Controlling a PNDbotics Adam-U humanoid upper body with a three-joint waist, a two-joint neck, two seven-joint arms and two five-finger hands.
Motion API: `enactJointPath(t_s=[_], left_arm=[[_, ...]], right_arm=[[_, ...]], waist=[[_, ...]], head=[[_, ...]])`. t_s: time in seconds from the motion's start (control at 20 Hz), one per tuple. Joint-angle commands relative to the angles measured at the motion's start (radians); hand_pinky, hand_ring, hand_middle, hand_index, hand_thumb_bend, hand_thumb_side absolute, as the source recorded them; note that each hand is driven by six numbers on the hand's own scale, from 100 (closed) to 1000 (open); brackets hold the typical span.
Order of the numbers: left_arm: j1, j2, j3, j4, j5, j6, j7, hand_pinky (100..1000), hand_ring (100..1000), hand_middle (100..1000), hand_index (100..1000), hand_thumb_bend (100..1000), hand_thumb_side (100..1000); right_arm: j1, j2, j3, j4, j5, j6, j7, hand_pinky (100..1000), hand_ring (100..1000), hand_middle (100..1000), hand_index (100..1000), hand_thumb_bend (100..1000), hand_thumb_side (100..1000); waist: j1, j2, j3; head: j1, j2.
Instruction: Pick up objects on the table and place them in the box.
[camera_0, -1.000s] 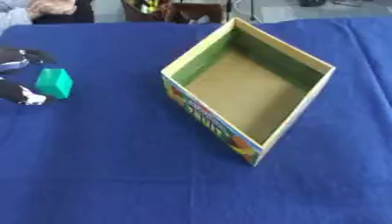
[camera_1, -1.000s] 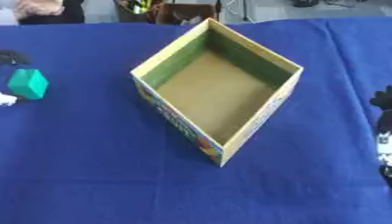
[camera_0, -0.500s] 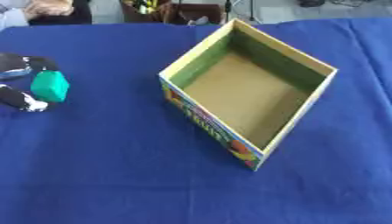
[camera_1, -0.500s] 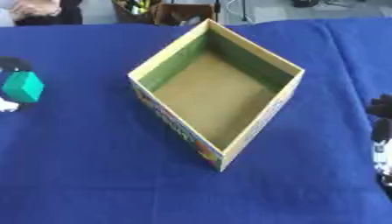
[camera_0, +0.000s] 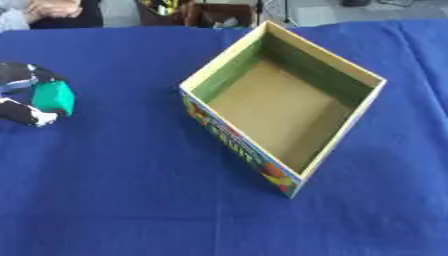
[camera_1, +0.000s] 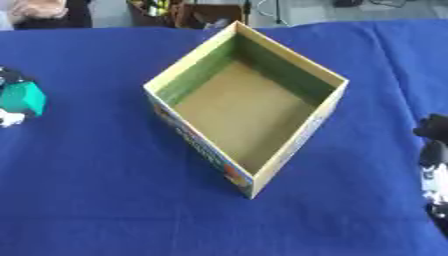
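An open cardboard box (camera_0: 223, 57) with green inner walls and a colourful printed side stands turned corner-on in the middle of the blue table; nothing lies inside it. At the table's left edge a green block (camera_0: 54, 97) sits in my left hand (camera_0: 19, 107), whose black-and-white fingers curl over and under it. The block is well left of the box and apart from it. My right hand (camera_1: 432, 165) shows only as a dark shape at the right edge in the right eye view, low beside the box's right corner.
The blue cloth (camera_0: 131, 190) covers the whole table in front of and around the box. Beyond the far edge stand dark containers (camera_0: 197, 10), and a person's hands (camera_0: 52, 7) rest at the far left corner.
The green block and my left hand have drifted slightly to the left, the fingers wrapping a little more around the block. The box has stayed put; the right hand has moved slightly down and to the left in the right eye view.
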Motion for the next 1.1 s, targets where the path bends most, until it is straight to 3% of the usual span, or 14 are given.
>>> enactJointPath(t_s=[0.05, 0.3, 0.4, 1.1], left_arm=[[-0.018, 0.025, 0.012, -0.001, -0.001, 0.003, 0.018, 587, 607, 667, 912, 214, 599], [-0.02, 0.026, 0.013, 0.002, 0.021, 0.006, 0.029, 512, 462, 678, 909, 100, 562], [-0.02, 0.027, 0.014, 0.005, 0.036, 0.01, 0.033, 500, 429, 668, 895, 100, 552], [-0.019, 0.04, 0.003, -0.025, 0.089, 0.039, 0.123, 405, 360, 554, 775, 100, 510]], right_arm=[[-0.009, -0.003, -0.002, -0.019, 0.007, 0.002, 0.001, 860, 829, 625, 814, 122, 617], [-0.007, -0.003, -0.003, -0.019, 0.011, 0.005, 0.001, 861, 829, 625, 814, 122, 617], [-0.007, -0.003, -0.003, -0.019, 0.011, 0.006, 0.001, 862, 830, 625, 814, 121, 616], [0.001, -0.009, -0.009, -0.019, 0.005, 0.021, -0.011, 863, 829, 622, 813, 111, 612]], waist=[[0.002, -0.018, 0.0], [0.003, -0.018, 0.002], [0.004, -0.019, 0.003], [0.012, -0.044, 0.011]], head=[[0.003, -0.014], [0.0, -0.014], [-0.001, -0.014], [-0.013, 0.001]])
